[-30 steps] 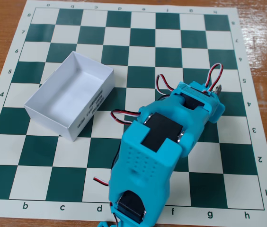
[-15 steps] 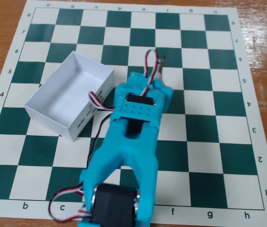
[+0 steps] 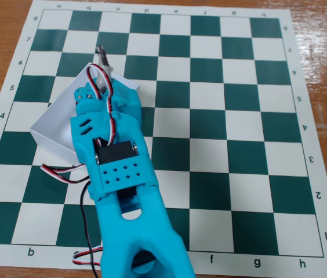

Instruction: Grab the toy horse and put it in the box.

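The white box lies on the left part of the chessboard, and the blue arm covers its right half. My gripper reaches out over the box's far corner. Its jaws are grey with darker tips and show beyond the blue wrist. The toy horse can't be made out at the gripper's tip. The tip overlaps the box's far rim and looks held above the board, and the gripper appears nearly shut.
The green and white chessboard lies on a wooden table. Red, white and black cables hang from the arm over the board's left side. The arm's base part fills the bottom middle.
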